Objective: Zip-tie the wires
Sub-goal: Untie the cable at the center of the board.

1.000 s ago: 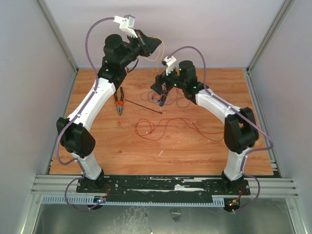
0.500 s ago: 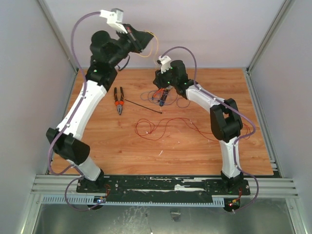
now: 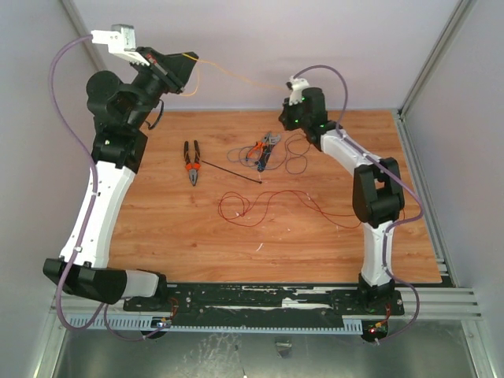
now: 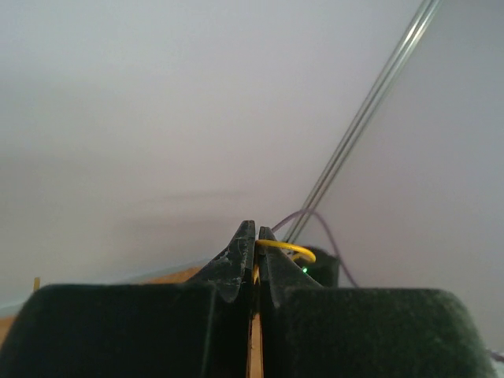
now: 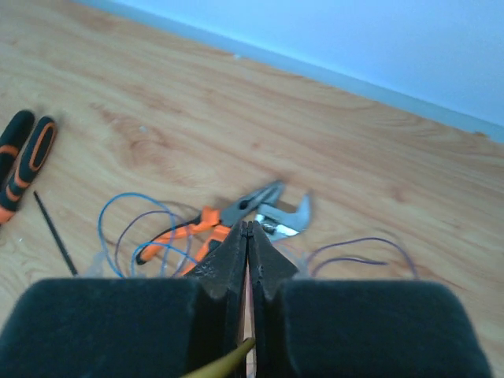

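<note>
A thin orange-yellow wire (image 3: 236, 71) is stretched taut in the air between both grippers. My left gripper (image 3: 184, 72) is raised high at the back left and shut on one end; the wire (image 4: 285, 249) curls out beside the closed fingertips of that gripper (image 4: 256, 230). Over the table's back middle, my right gripper (image 3: 289, 118) is shut, and the wire (image 5: 224, 362) enters between its fingers in the view of that gripper (image 5: 247, 225). More wires lie on the table: a red loop (image 3: 252, 206) and a blue-purple tangle (image 3: 256, 153). The black zip tie (image 3: 232, 172) lies flat, left of the tangle.
Orange-handled pliers (image 3: 191, 161) lie left of the zip tie. Smaller orange pliers (image 5: 197, 228) and a metal wrench (image 5: 287, 216) sit inside the tangle, just below the right gripper. Grey walls close in the wooden table (image 3: 197, 236) on three sides.
The right gripper has shut on the orange wire and risen back to the right. The left arm swung up and left with its end, drawing the wire taut.
</note>
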You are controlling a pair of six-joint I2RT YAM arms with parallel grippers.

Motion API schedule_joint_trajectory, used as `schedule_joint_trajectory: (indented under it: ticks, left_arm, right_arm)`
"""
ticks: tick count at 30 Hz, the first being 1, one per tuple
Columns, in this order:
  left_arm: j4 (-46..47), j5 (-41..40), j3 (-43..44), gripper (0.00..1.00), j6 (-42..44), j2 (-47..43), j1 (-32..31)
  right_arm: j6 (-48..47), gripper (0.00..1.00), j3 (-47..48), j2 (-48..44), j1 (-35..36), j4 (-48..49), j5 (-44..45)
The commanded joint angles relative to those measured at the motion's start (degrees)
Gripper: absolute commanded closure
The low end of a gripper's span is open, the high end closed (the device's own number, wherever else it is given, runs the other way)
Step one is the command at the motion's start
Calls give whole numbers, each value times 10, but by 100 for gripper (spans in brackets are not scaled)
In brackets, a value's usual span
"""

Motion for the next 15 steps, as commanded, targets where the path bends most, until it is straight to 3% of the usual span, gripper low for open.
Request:
schedule_joint_trajectory:
  ticks: [1, 9, 12, 15]
  left_arm:
    - [1, 2, -41, 100, -5, -25, 15]
    - [-29, -16, -108, 100, 24, -63, 27]
    - [-44, -19, -145, 100, 36, -78, 27]
    - [-46, -24, -203, 100, 35, -99, 27]
  right_arm:
    - [20, 100, -2, -54, -32, -4, 22]
    - [16, 99, -17, -104, -74, -6, -4]
    - [15, 91, -3, -116, -85, -12, -19]
    - [18, 67, 13, -122, -99, -15, -12]
